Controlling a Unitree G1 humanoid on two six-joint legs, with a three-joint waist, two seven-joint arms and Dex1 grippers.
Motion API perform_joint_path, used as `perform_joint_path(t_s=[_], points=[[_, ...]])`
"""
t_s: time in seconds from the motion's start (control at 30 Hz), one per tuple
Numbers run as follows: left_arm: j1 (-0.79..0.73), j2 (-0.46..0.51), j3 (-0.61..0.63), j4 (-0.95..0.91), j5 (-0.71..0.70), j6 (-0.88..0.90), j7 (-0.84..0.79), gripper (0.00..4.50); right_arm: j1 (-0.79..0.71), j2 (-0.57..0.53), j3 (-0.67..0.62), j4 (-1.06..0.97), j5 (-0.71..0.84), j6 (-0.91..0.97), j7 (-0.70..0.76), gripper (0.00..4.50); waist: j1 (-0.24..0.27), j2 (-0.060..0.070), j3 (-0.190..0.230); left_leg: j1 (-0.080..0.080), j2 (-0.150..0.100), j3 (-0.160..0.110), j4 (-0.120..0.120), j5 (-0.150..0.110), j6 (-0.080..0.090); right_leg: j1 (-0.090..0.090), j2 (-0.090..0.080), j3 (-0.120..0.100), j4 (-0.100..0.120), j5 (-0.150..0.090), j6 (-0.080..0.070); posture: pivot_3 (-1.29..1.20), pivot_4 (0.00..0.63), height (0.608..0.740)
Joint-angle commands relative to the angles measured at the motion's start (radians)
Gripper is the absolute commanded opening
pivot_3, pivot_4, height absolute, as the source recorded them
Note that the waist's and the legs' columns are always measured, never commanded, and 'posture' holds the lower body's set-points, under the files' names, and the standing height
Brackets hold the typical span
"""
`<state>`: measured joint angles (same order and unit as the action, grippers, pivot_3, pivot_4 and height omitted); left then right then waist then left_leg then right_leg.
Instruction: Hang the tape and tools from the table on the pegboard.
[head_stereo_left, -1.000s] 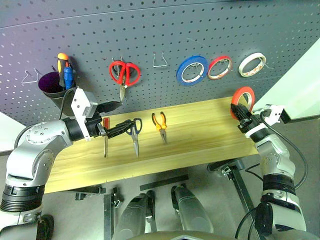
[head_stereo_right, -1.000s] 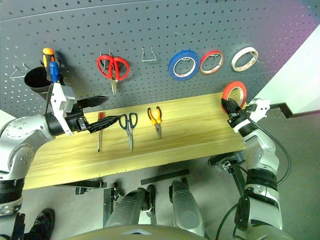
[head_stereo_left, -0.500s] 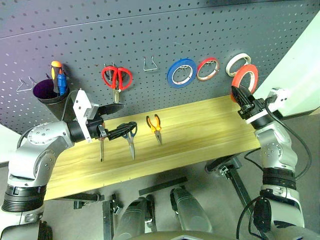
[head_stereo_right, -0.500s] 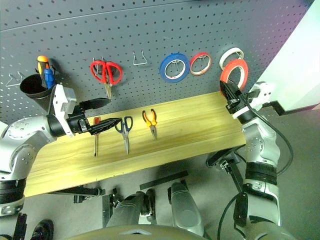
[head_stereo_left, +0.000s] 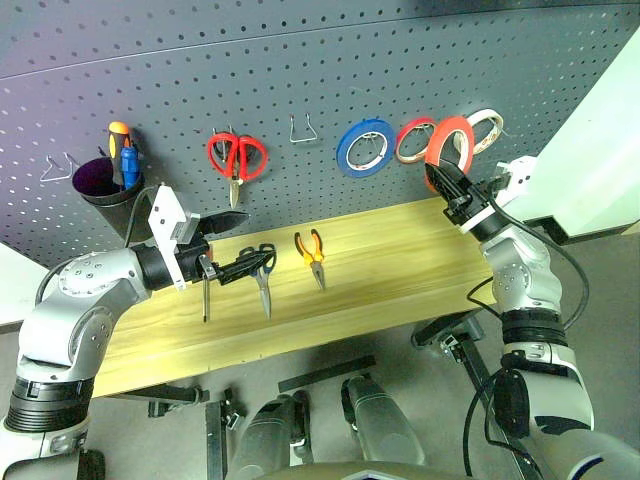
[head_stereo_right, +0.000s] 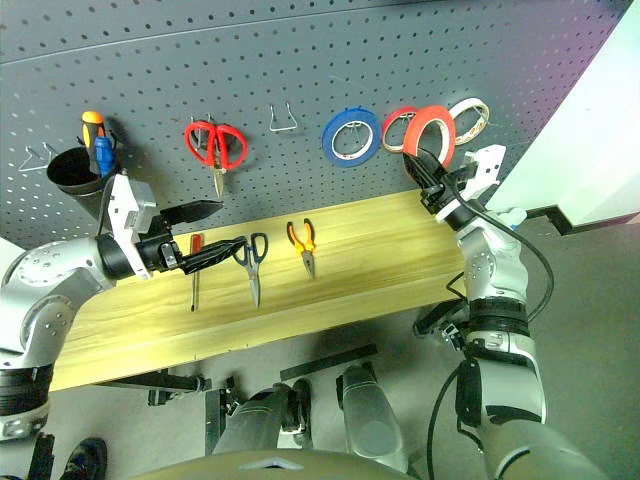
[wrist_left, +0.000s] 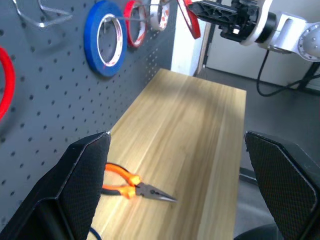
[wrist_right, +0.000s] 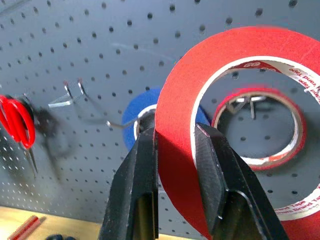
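Note:
My right gripper (head_stereo_left: 438, 180) is shut on the red-orange tape (head_stereo_left: 447, 140), holding it upright close before the pegboard (head_stereo_left: 300, 60), over a thin red roll and a cream roll. In the right wrist view the fingers (wrist_right: 216, 180) pinch the tape's wall (wrist_right: 200, 65). On the table (head_stereo_left: 400, 260) lie the orange-handled pliers (head_stereo_left: 315, 255), the dark-handled scissors (head_stereo_left: 263, 277) and the red-handled screwdriver (head_stereo_left: 205, 293). My left gripper (head_stereo_left: 255, 236) hovers open high over the table, holding nothing.
On the pegboard hang a blue roll (head_stereo_left: 364, 145), a thin red roll (head_stereo_left: 411, 139), a cream roll (head_stereo_left: 488, 128) and red scissors (head_stereo_left: 237, 155). A wire hook (head_stereo_left: 303, 128) is bare. A dark cup (head_stereo_left: 103, 182) holds orange and blue screwdrivers.
My right gripper has carried the tape up and to the left, from over the table's right end to the pegboard by the hanging rolls. The left arm has stayed put.

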<state>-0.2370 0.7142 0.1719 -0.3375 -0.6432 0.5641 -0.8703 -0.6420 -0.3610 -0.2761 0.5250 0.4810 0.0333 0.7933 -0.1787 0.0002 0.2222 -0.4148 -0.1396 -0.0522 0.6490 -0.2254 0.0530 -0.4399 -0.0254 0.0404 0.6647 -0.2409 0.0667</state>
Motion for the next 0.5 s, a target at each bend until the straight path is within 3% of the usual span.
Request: perform_joint_path(t_s=[0.03, 0.43, 0.5], points=[[0.008, 0.008, 0.027, -0.056, -0.021, 0.007, 0.011, 4.50, -0.061, 0.011, 0.008, 0.040, -0.014, -0.057, 0.025, 0.69, 0.000, 0.000, 0.000, 0.000, 0.000, 0.000, 0.000, 0.000, 0.000, 0.000, 0.000, 0.000, 0.000, 0.000, 0.000, -0.20, 0.153, 0.729], [0.040, 0.018, 0.047, -0.091, -0.035, 0.025, 0.035, 4.50, -0.195, 0.013, 0.053, 0.358, -0.148, -0.224, 0.022, 0.69, 0.003, 0.000, 0.000, 0.000, 0.000, 0.000, 0.000, 0.001, 0.002, 0.000, 0.000, 0.000, 0.000, 0.000, 0.000, -0.16, 0.160, 0.729], [0.046, 0.018, 0.048, -0.098, -0.037, 0.028, 0.039, 4.50, -0.227, 0.007, 0.055, 0.437, -0.183, -0.264, -0.017, 1.43, 0.002, 0.000, 0.000, 0.001, 0.000, 0.000, 0.000, 0.001, 0.002, 0.001, 0.000, 0.000, 0.000, 0.000, 0.000, -0.16, 0.164, 0.729]])
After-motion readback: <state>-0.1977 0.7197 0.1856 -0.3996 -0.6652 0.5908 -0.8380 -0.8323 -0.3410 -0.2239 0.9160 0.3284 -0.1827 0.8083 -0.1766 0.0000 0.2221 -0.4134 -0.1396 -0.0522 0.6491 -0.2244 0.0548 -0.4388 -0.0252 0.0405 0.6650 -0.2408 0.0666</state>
